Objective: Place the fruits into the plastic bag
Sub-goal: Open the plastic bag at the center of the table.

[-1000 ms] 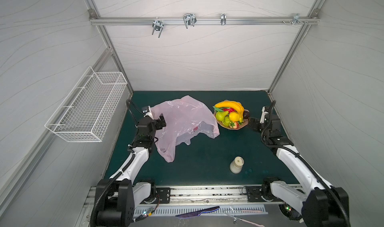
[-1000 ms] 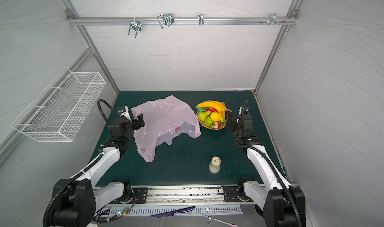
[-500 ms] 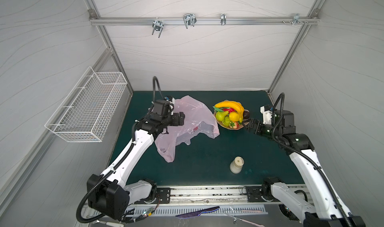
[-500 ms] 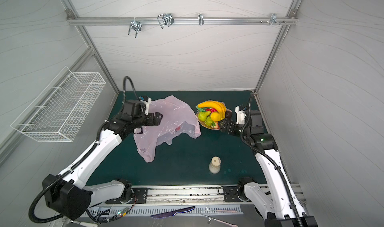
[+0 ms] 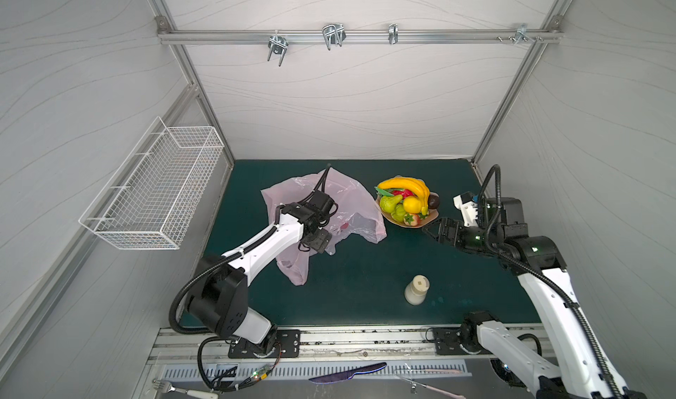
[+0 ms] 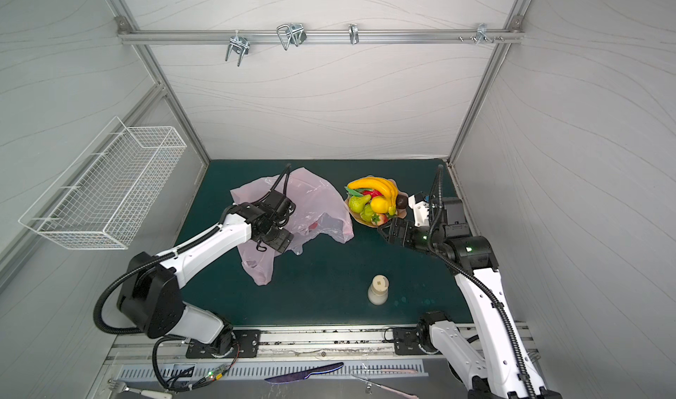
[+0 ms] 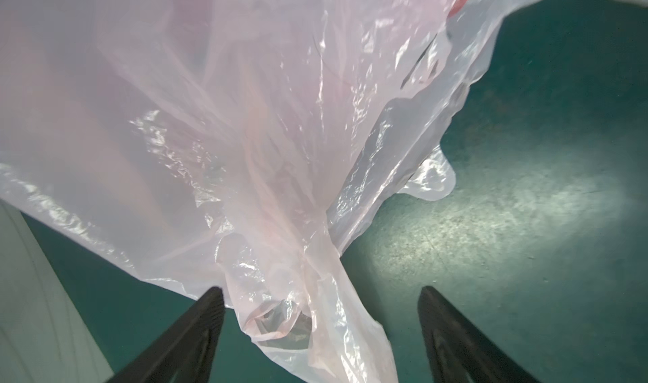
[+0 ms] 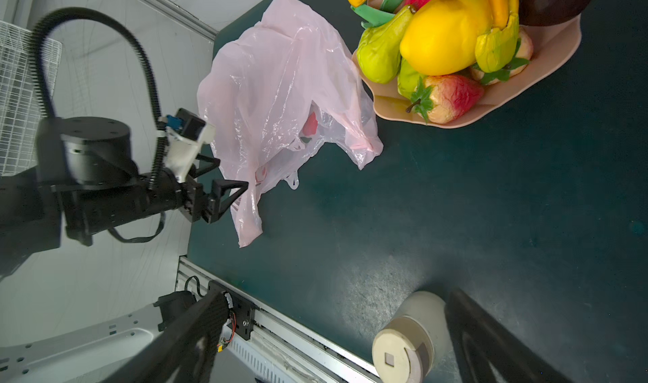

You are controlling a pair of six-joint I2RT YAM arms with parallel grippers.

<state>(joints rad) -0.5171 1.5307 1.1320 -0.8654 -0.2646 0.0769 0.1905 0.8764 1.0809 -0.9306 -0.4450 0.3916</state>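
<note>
Pink bag (image 5: 351,203) lies limp at the desk's (image 5: 365,269) 11 o'clock, fruits (image 5: 406,201) all on the plate (image 5: 434,216) at 1 o'clock, left hand (image 7: 319,290) wide astride a bag twist, right hand (image 8: 336,295) wide, empty, so nothing bagged yet.

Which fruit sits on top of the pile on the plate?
The yellow banana bunch: it arches over the lemon, while the green pears and strawberries lie lower on the plate.

The dark green tabletop (image 5: 347,269) before me carries three things: the crumpled pink plastic bag (image 5: 351,199) on my left, the peach plate (image 5: 432,215) just beside it, and a cream bottle (image 5: 417,290) standing apart, nearer me.
</note>
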